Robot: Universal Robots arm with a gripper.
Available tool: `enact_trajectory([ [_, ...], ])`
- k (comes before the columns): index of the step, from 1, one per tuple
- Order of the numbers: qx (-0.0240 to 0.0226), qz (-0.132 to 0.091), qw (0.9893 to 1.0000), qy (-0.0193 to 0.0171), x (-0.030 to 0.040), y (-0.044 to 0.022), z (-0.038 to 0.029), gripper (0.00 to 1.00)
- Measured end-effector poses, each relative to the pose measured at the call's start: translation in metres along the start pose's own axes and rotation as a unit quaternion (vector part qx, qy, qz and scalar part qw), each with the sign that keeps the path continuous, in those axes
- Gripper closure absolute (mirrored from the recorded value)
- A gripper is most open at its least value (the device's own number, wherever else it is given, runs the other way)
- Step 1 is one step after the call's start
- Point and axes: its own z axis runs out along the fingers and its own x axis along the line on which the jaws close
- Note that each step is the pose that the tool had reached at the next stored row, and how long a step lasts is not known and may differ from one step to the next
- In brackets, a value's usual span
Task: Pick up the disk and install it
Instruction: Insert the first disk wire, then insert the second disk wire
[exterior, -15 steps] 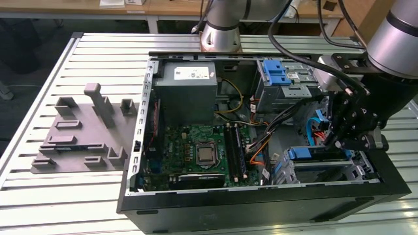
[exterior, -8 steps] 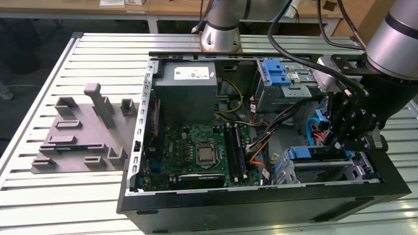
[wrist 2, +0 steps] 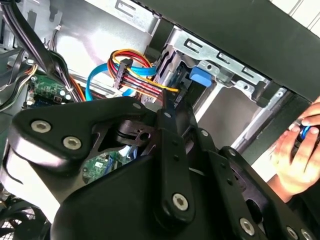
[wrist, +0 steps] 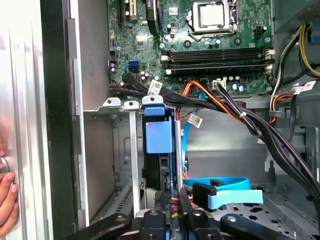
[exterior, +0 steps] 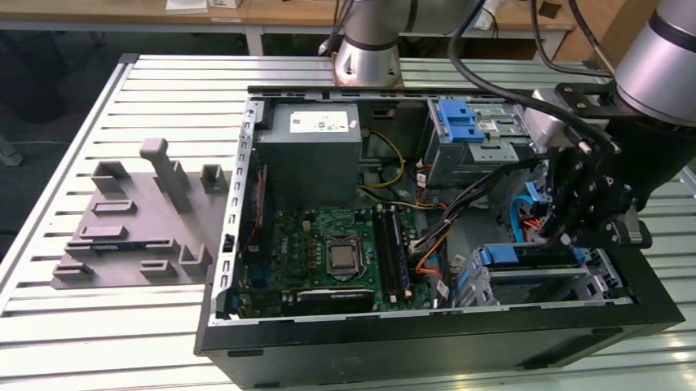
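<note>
Now | my gripper (exterior: 566, 236) low inside the PC case (exterior: 435, 342), exterior view's right | finger state: cannot tell | disk (wrist: 160, 150) seated on edge in drive cage (wrist: 131, 150), blue rail outward, seemingly slotted home

Open case (exterior: 435, 342) on table (exterior: 65, 326); fixture (exterior: 136, 224) on exterior view's left; gripper (exterior: 566, 232) inside case's right end, over disk (exterior: 533, 257) in cage.

Our arm reaches down steeply, gripper (exterior: 568, 236) low with its fingers (wrist: 184, 202) drawn close together
</note>
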Motion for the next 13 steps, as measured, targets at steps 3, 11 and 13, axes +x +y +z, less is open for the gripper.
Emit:
enact_trajectory([
  [3, 0.0, 0.0, 1.0, 0.0, 0.0003, -0.0001, -0.0042, 0.76],
  [11, 0.0, 0.0, 1.0, 0.0, 0.0002, -0.0001, -0.0044, 0.89],
  [13, 0.0, 0.0, 1.0, -0.0001, 0.0002, -0.0001, -0.0044, 0.89],
])
